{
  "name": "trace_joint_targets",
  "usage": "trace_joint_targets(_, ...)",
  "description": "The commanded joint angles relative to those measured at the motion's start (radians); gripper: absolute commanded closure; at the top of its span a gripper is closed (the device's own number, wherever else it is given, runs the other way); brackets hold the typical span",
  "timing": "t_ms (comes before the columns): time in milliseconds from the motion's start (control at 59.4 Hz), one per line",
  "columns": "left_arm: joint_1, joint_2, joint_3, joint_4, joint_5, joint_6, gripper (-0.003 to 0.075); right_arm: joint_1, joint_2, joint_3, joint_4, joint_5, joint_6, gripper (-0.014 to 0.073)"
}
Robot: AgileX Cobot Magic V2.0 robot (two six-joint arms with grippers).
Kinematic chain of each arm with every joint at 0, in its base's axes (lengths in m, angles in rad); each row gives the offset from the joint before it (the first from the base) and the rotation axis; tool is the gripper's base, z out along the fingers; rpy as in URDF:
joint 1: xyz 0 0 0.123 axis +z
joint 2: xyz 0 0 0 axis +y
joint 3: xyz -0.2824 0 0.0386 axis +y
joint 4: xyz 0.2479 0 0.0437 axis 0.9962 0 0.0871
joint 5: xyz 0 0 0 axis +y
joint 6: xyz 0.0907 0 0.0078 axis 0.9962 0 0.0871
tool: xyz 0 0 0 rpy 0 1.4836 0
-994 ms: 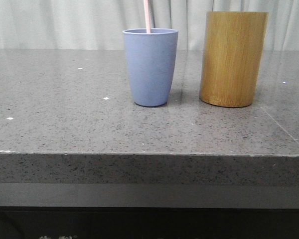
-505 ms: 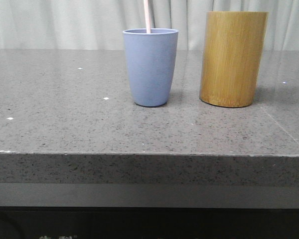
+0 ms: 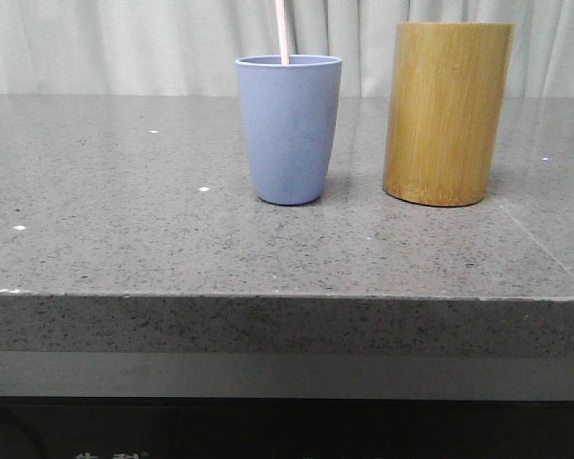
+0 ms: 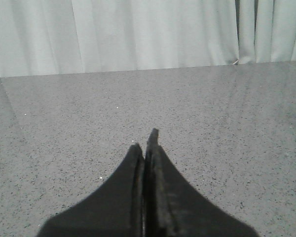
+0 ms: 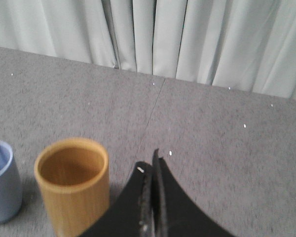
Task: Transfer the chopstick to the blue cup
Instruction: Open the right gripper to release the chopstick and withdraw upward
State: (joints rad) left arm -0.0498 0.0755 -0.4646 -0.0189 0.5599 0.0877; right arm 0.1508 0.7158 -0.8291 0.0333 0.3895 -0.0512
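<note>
Standing on the grey stone table point(image 3: 124, 239), 1 blue cup point(image 3: 289, 129) holds 1 pink chopstick point(image 3: 281, 32), which rises upright out of its rim. Just to its right, apart from it, stands 1 taller bamboo cylinder point(image 3: 448, 113), open and hollow. No brand, label or legible writing shows on either container. Both the left gripper point(image 4: 147, 143) and the right gripper point(image 5: 151, 165) have their black fingers pressed together, holding nothing, above bare tabletop.
</note>
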Motion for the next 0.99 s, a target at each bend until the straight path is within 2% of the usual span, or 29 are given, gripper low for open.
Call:
trace_joint_targets(0, 0.003, 0.014, -0.024, -0.005, -0.082, 0.000, 0.0739, -0.006, -0.114, 0.101, 0.007, -0.113, -0.003, 0.0676)
trace_joint_targets(236, 0.003, 0.014, -0.024, -0.005, -0.082, 0.000, 0.0739, -0.006, -0.435, 0.352, 0.007, -0.129, -0.003, 0.0676)
trace_joint_targets(421, 0.003, 0.014, -0.024, -0.005, -0.082, 0.000, 0.0739, -0.006, -0.600, 0.417, 0.007, -0.123, -0.003, 0.0676)
trace_joint_targets(977, 0.003, 0.014, -0.024, -0.005, -0.082, 0.000, 0.0739, -0.006, -0.629, 0.423, 0.007, -0.126, -0.003, 0.0676)
